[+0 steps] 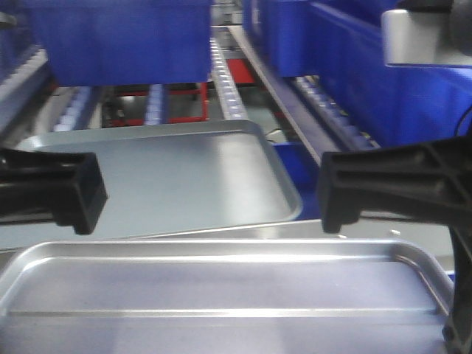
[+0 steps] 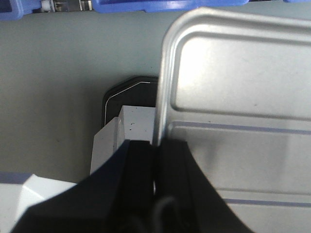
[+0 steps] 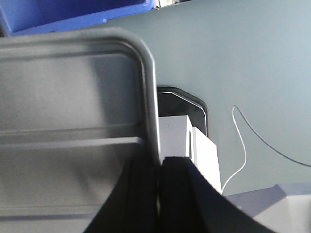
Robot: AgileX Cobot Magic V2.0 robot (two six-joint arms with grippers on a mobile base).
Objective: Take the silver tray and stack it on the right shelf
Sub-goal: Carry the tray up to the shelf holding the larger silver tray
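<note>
With the left gripper (image 2: 158, 145) and right gripper (image 3: 159, 162) clamped on opposite rims of the shiny, ribbed, rectangular silver tray (image 1: 221, 295), grasping was complete; stacking on the sloped steel roller-lane right shelf (image 1: 226, 77) was not yet done.

Front view: blue plastic bins (image 1: 125, 40) across the top, one upper left and more stacked at right. A red frame (image 1: 203, 99) sits low behind them. Picture is soft and blurry. Wrist views show a plain grey-green floor (image 2: 58, 73), matte and evenly lit, with a thin white cable (image 3: 245, 150) curving across it. A blue bin edge runs along the top of both.
</note>
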